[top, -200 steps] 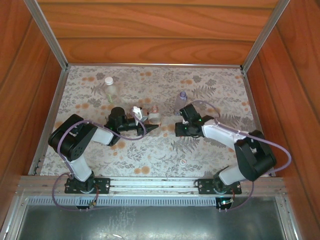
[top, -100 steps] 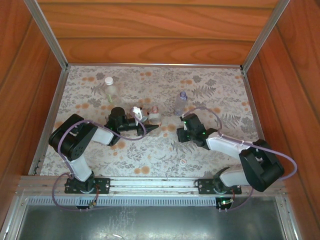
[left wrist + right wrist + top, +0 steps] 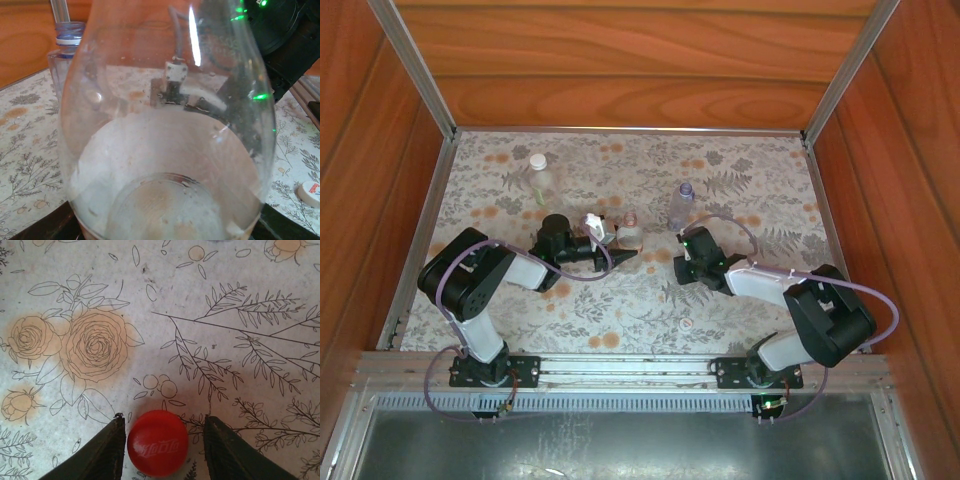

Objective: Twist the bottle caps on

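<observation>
Right arm has lowered its gripper slightly and tucked its elbow in, and its jaws have narrowed.

From the top camera, the right gripper (image 3: pixel 682 268) points down at the floral cloth (image 3: pixel 760 170). The left gripper (image 3: pixel 623 252) holds the clear unlabelled bottle (image 3: pixel 630 231) upright mid-table. The wide plain bottle (image 3: pixel 540 178), far left, carries a white cap (image 3: pixel 537 160), so I count that one done. The slim purple bottle (image 3: pixel 680 207) stands apart, and a loose white cap (image 3: pixel 686 324) lies nearer the bases.

On the left wrist camera, the clear unlabelled bottle is pinched between the dark jaws at the bottom corners. The slim purple bottle behind it looks open-necked to me.

On the right wrist camera, the red cap (image 3: pixel 158 442) lies flat on the cloth between spread fingers (image 3: pixel 107 455), not gripped yet. I judge two caps are left to screw on.
</observation>
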Robot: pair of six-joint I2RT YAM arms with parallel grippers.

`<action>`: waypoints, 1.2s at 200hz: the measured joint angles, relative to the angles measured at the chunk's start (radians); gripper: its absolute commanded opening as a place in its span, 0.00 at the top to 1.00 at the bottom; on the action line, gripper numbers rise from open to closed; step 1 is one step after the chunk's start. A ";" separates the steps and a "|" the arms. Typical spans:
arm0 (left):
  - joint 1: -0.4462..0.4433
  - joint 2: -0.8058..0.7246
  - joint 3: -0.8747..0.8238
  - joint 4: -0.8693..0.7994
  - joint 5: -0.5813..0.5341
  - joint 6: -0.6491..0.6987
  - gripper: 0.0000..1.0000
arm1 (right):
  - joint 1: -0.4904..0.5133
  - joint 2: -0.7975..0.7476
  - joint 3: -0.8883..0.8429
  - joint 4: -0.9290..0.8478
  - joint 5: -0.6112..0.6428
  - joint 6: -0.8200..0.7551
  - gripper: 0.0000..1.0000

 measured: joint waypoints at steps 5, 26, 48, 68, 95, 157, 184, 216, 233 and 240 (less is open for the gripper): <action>0.000 0.000 0.000 0.001 0.000 0.000 0.41 | 0.002 0.000 0.000 0.000 0.000 0.000 0.56; 0.000 0.001 0.000 0.002 0.000 0.000 0.41 | 0.004 0.000 0.000 0.000 0.000 0.000 0.58; 0.000 0.002 0.000 0.003 0.000 0.001 0.41 | 0.004 0.000 0.000 0.000 0.000 0.000 0.59; 0.000 0.002 0.000 0.003 0.000 0.001 0.41 | 0.004 0.002 0.000 0.000 0.000 0.000 0.60; 0.000 0.002 0.000 0.003 0.000 0.001 0.41 | 0.004 0.014 0.005 -0.003 0.000 0.000 0.60; 0.000 0.002 0.000 0.004 0.000 0.002 0.41 | 0.004 0.023 0.015 -0.003 0.001 0.000 0.63; 0.000 0.002 0.000 0.004 0.000 0.002 0.41 | 0.004 0.023 0.015 -0.005 0.003 0.000 0.64; 0.000 0.004 0.000 0.006 0.000 0.002 0.41 | 0.004 0.022 0.015 -0.007 0.004 -0.001 0.65; 0.000 0.004 0.000 0.007 0.000 0.001 0.41 | 0.004 0.021 0.016 -0.010 0.006 -0.001 0.65; 0.000 0.004 0.000 0.007 0.000 0.002 0.41 | 0.004 0.020 0.016 -0.012 0.007 -0.001 0.65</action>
